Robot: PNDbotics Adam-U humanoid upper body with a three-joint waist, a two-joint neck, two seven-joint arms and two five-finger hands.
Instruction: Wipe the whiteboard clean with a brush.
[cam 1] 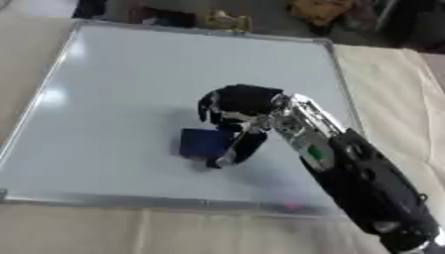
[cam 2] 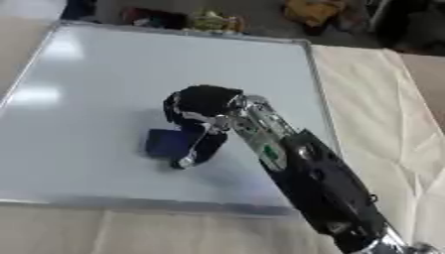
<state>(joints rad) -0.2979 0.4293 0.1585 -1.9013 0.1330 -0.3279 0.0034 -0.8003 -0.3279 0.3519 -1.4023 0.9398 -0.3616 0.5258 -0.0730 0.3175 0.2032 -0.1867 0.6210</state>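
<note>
Blue brush (cam 1: 203, 142) pinched by right hand (cam 1: 236, 106) on whiteboard (cam 1: 130, 79); pink smudge (cam 1: 291, 204) left-eye only.

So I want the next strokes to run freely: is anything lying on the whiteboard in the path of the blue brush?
Nothing visible does. The right hand is curled on the blue brush near the middle of the whiteboard, and the board around it lies bare. A small pink smudge sits by the near frame.
</note>
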